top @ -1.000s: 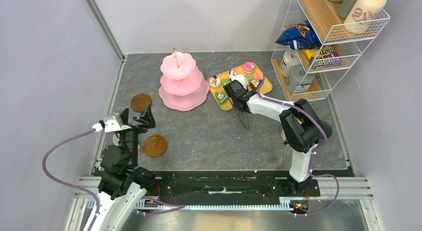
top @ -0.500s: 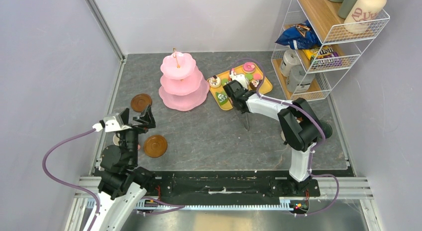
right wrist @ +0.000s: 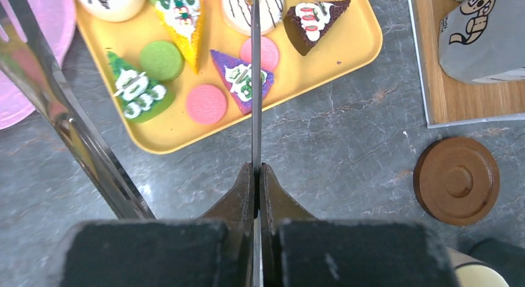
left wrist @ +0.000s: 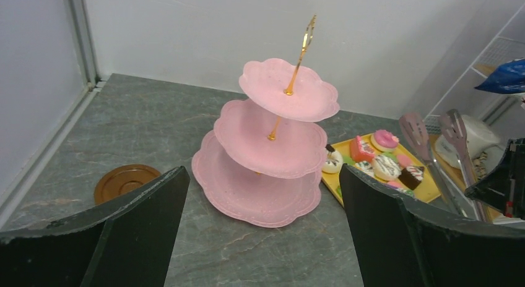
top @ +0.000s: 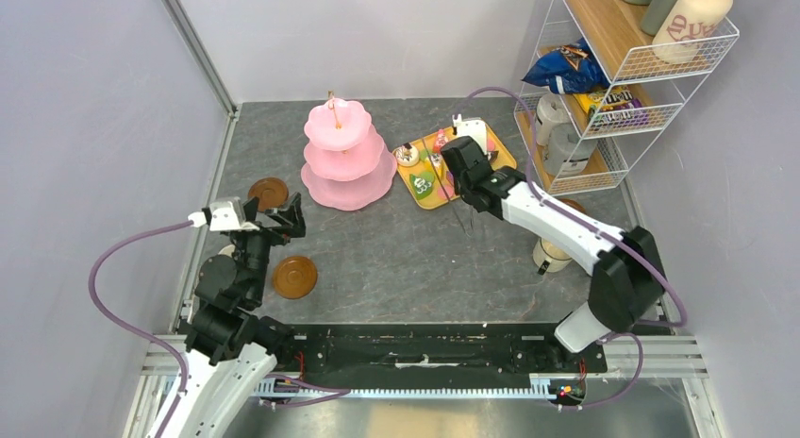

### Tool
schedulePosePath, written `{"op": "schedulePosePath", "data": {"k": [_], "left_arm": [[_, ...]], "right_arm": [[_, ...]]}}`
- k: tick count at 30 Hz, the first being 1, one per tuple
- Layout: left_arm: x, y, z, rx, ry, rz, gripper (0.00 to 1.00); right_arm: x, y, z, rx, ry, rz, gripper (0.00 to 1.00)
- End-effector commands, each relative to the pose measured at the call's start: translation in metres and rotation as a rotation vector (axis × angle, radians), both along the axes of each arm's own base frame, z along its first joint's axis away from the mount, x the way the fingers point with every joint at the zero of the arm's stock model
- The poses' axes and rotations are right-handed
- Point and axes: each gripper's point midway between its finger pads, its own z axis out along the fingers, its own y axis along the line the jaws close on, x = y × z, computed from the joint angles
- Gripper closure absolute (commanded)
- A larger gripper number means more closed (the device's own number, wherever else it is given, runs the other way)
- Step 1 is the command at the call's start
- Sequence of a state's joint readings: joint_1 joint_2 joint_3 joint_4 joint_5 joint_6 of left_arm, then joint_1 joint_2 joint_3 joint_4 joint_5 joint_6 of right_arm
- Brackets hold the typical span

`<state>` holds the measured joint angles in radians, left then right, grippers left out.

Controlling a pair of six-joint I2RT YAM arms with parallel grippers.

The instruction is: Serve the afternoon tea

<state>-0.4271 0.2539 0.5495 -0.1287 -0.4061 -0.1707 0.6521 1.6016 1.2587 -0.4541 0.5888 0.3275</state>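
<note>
End effector (right wrist: pixel 256 172) pinching tongs (right wrist: pixel 255 83) (edge-on) — above tray (right wrist: pixel 297 68).

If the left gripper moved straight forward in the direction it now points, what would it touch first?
Most likely the pink three-tier scalloped stand: in the wrist view it sits centred ahead of the open left gripper, with nothing visible in between. Depth is unclear.

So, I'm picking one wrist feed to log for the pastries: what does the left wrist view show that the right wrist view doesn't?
Only left wrist: the whole pink stand, all three tiers bare, and a saucer left of it. Only right wrist: a second saucer by the wooden shelf base. Both: the yellow tray of cake wedges and the tongs in the right hand.
</note>
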Motion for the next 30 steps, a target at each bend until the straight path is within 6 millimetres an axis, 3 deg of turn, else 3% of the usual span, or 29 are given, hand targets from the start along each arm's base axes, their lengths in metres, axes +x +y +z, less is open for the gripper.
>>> {"op": "schedulePosePath", "data": {"k": [1, 7, 16, 19, 23, 30], "left_arm": [[0.001, -0.019, 0.027, -0.096, 0.006, -0.094, 0.0], [0.017, -0.075, 0.01, -0.158, 0.195, -0.319, 0.0], [0.03, -0.161, -0.011, -0.388, 0.394, -0.665, 0.0], [0.033, -0.183, -0.011, -0.462, 0.405, -0.726, 0.0], [0.039, -0.208, -0.026, -0.48, 0.444, -0.729, 0.0], [0.05, -0.236, -0.044, -0.555, 0.483, -0.72, 0.04]], "right_arm": [[-0.025, 0.007, 0.027, 0.086, -0.026, 0.048, 1.0], [-0.052, 0.023, 0.05, 0.161, -0.054, 0.12, 1.0], [-0.079, 0.052, 0.057, 0.264, -0.056, 0.215, 1.0], [-0.084, 0.062, 0.057, 0.29, -0.047, 0.237, 1.0], [-0.089, 0.071, 0.055, 0.309, -0.034, 0.26, 1.0], [-0.093, 0.078, 0.055, 0.328, -0.03, 0.281, 1.0]]}}
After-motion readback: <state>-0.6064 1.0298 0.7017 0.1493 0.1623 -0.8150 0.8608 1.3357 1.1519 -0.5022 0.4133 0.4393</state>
